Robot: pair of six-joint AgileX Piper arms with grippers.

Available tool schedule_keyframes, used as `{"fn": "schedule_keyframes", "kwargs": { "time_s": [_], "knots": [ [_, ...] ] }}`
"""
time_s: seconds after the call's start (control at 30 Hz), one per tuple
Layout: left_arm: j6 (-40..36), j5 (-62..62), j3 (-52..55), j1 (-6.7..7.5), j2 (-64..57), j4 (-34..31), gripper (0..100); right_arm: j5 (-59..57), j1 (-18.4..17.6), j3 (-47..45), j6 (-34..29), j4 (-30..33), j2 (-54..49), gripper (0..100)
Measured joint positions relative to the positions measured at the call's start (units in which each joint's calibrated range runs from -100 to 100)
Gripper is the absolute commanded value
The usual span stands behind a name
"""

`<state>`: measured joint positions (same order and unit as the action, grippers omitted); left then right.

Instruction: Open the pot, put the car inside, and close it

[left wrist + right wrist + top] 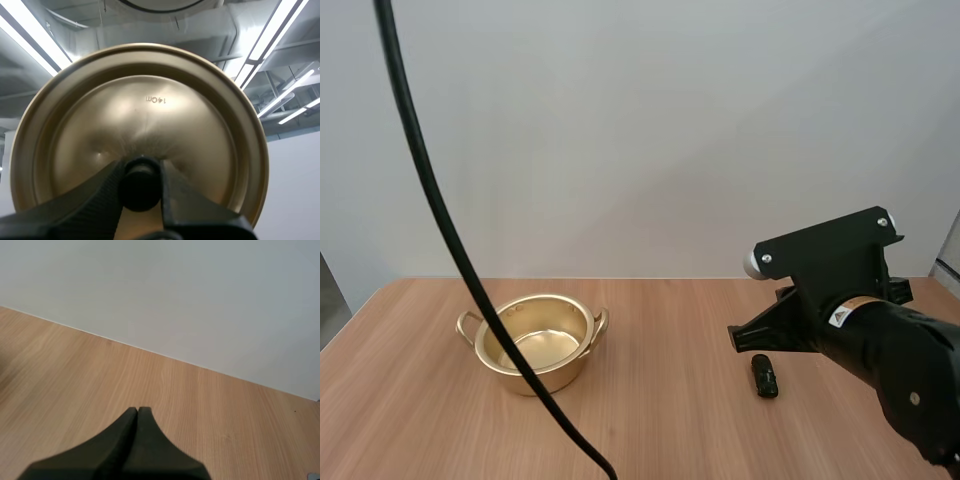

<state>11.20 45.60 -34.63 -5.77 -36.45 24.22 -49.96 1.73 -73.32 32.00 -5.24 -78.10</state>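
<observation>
"Since the lid [140, 110] is off and your left end effector [141, 171] has it pinched by its black knob [141, 189], which step are you on?"

"Between steps, by my reading. Opening looks done, but the car isn't in yet. The pot [560, 299] stands uncovered on the left of the desk [660, 420], and the car [765, 377] lies well to its right, just beside your right arm [860, 320]."

"And your right end effector [137, 412]?"

"Fingers pressed together on nothing, over bare desk. Your next move calls for spreading them, coming down over the car and closing across it, then carrying it left to the pot. It's a small dark thing, so line up squarely or you'll knock it aside."

"Room to work?"

"Open desk all the way between car and pot, with nothing in the way. The car lies toward the near right of the desk — don't push it further that way. Hold the lid clear of the pot's mouth until the car is down."
</observation>
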Motion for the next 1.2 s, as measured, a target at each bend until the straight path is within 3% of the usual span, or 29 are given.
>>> {"fn": "schedule_keyframes", "kwargs": {
  "time_s": [0.13, 0.43, 0.5, 0.6, 0.63, 0.93, 1.2],
  "knots": [
    [0.00, 0.08, 0.00, 0.00, 0.00, 0.00, 0, -3.92, 0.00, 5.03, 0.00, -1.54, 7.56, 0],
    [0.31, 3.06, 0.00, 0.00, 0.00, 0.00, 0, -26.96, 0.00, 23.29, 1.86, -1.45, 25.05, 0],
    [1.15, 3.06, 0.00, 0.00, 0.00, 0.00, 0, -31.74, 0.00, 26.10, 1.86, -0.94, 28.64, 30],
    [2.02, 3.06, 0.00, 0.00, 0.00, 0.00, 0, -37.06, 0.00, 27.75, 2.34, 0.91, 34.30, 93],
    [2.12, 3.06, 0.00, 0.00, 0.00, 0.00, 0, -38.07, 0.00, 27.75, 2.34, 1.31, 36.28, 100],
    [2.12, 2.80, 0.00, 0.00, 0.92, 0.47, 0, -37.46, 0.00, 26.43, 3.40, 6.85, 52.64, 100],
    [2.12, 2.92, 0.00, 0.00, 2.29, 0.44, 0, -31.00, 0.00, 26.43, 6.25, 4.54, 54.51, 100]
  ]
}}
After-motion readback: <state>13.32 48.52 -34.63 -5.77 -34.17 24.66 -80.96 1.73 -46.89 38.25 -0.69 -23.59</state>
